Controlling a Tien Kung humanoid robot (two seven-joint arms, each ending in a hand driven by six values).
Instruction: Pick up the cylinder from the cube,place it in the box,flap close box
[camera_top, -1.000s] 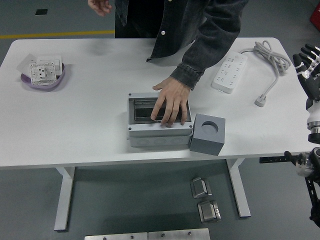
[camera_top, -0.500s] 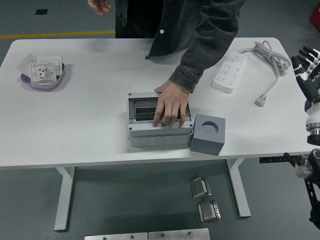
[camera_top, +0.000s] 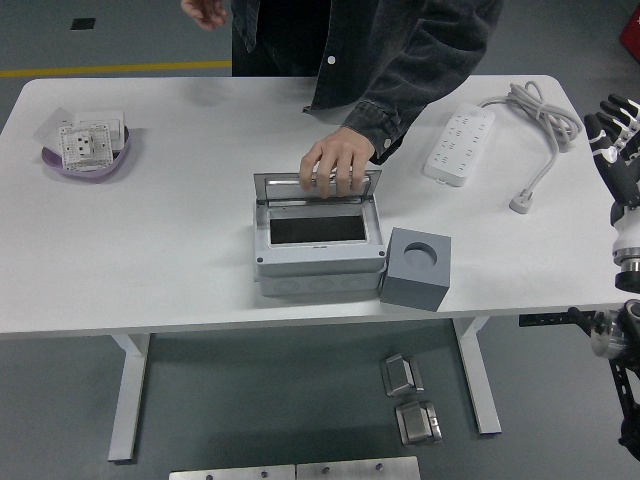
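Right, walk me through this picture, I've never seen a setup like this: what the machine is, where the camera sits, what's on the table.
The one view looks down from a camera high on a humanoid robot. Its black right hand, fingers spread and empty, hangs at the right edge; the left arm is out of view. On the white table sit a grey box, a grey cube with an empty round hole on top, a power strip and a purple dish of sockets. A person's hand holds the box's flap up.

One box (camera_top: 318, 245), one cube (camera_top: 416, 269), one power strip (camera_top: 459, 146) — one robot hand (camera_top: 618, 150), two metal blocks (camera_top: 411, 399) underneath.
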